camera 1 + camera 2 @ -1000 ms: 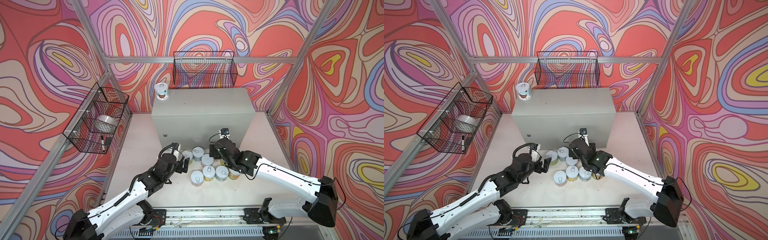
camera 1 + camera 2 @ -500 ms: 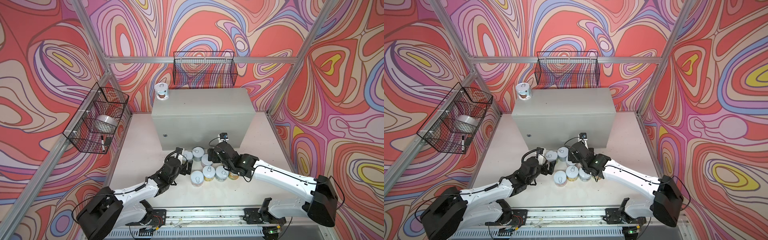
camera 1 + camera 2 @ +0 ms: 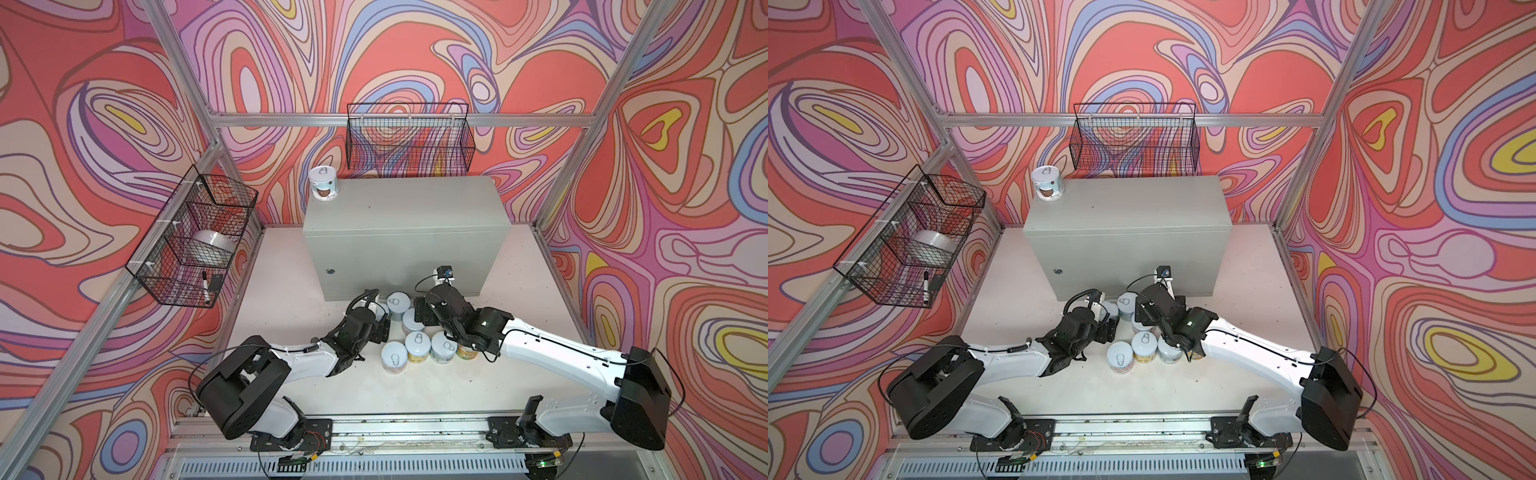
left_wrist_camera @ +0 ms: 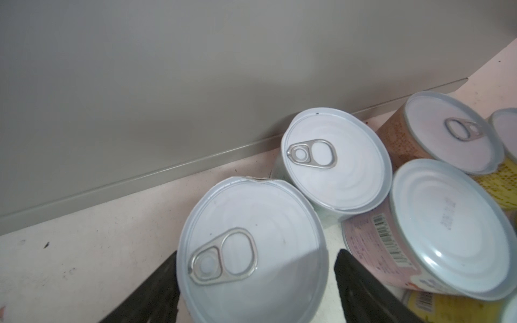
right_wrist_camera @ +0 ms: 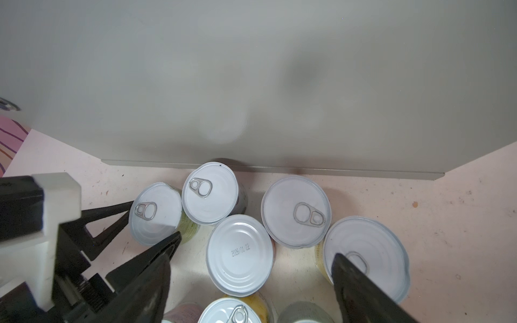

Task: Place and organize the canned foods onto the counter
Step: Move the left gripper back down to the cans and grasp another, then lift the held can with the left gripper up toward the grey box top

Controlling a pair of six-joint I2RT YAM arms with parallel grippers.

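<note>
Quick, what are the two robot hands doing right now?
Left gripper: jaws either side of a short round metal can with a silver pull-tab lid; whether it grips cannot be told.
Right gripper: open, holding nothing.

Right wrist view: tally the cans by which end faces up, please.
Cans with pull-tab lid up: 5
Can with plain end up: 1
Cans cut off at the picture's edge, end unseen: 2
Total: 8
</note>
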